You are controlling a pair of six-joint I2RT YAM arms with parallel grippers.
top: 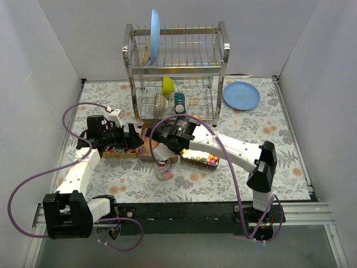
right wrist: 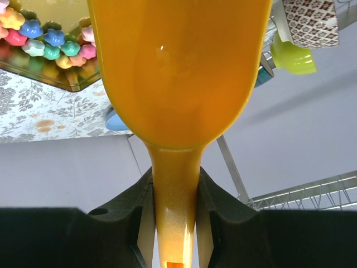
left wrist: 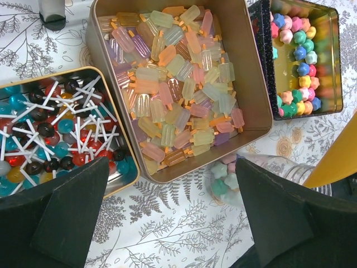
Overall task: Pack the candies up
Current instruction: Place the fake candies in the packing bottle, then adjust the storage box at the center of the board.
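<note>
Three open tins hold the candies: lollipops [left wrist: 50, 128] on the left, pale translucent popsicle-shaped pieces [left wrist: 178, 84] in the middle, and bright flower-shaped pieces [left wrist: 295, 61] on the right. A small clear jar [left wrist: 226, 178] with a few pastel pieces in it stands just in front of the middle tin. My left gripper [left wrist: 173, 223] is open and empty, hovering over the left and middle tins. My right gripper [right wrist: 174, 212] is shut on the handle of the orange-yellow scoop [right wrist: 178, 72], held above the jar [top: 163, 167]. The scoop's bowl hides whatever is inside it.
A metal dish rack [top: 175, 72] stands behind the tins. It holds an upright blue plate [top: 155, 36], a yellow-green cup [top: 168, 85] and a patterned cup [top: 160, 103]. A second blue plate [top: 241, 95] lies at the back right. White walls close in the table.
</note>
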